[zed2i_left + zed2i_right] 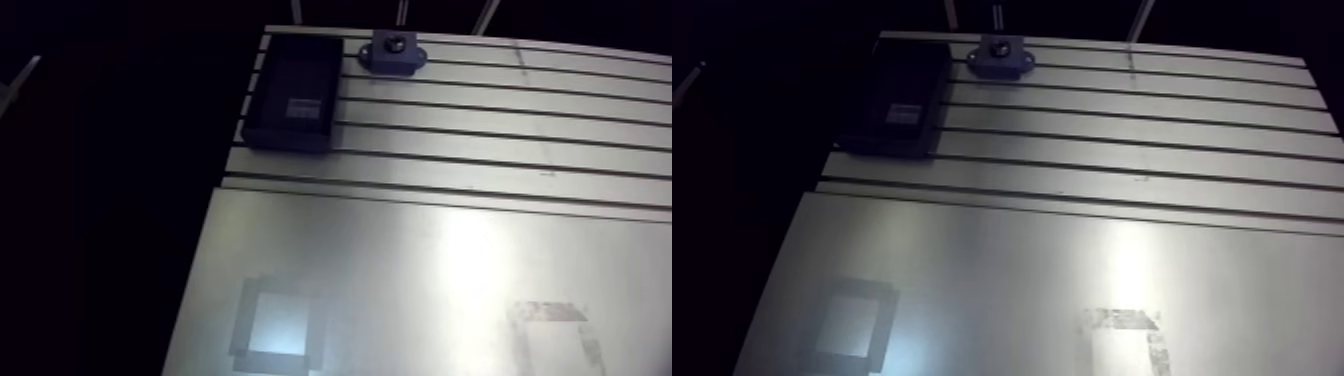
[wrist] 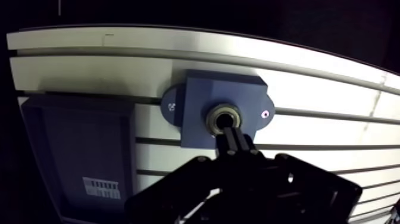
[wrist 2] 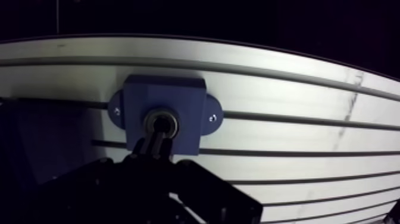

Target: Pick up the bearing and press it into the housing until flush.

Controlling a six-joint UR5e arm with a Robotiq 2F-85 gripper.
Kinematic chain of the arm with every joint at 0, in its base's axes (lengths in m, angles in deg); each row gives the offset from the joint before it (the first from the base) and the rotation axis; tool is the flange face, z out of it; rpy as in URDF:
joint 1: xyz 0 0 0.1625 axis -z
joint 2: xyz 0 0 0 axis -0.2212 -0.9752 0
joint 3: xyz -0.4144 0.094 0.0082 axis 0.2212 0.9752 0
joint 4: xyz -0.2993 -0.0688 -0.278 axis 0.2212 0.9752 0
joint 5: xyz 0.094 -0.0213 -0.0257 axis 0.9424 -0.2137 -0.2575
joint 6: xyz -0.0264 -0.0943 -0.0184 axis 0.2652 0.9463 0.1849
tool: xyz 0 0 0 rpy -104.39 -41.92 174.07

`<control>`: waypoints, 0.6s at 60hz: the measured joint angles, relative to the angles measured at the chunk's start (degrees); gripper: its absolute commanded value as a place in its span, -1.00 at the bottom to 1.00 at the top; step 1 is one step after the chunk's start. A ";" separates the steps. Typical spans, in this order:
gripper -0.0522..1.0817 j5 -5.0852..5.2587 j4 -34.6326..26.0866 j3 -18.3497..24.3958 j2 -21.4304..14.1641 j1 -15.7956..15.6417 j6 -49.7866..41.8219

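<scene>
The blue housing (image 2: 196,113) sits on the slotted table, with the metal ring of the bearing (image 2: 224,118) seated in its round bore. In the wrist view my gripper (image 2: 228,132) is shut, its two dark fingers (image 2: 238,144) pressed side by side with nothing between them. Their tips hover above the bearing, covering its near rim. Whether the bearing lies level with the housing's top I cannot tell. In the arm view the housing (image 1: 393,55) stands small at the table's far edge, and the gripper's fingertips show just above it.
A black rectangular tray (image 1: 292,90) with a small label lies right beside the housing (image 1: 997,57), also seen as the tray (image 2: 77,155) beside my fingers. A smooth metal plate (image 1: 420,290) covers the near part of the table, with taped square outlines (image 1: 278,325).
</scene>
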 measured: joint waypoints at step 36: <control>0.99 1.78 1.29 -1.19 0.30 0.07 0.79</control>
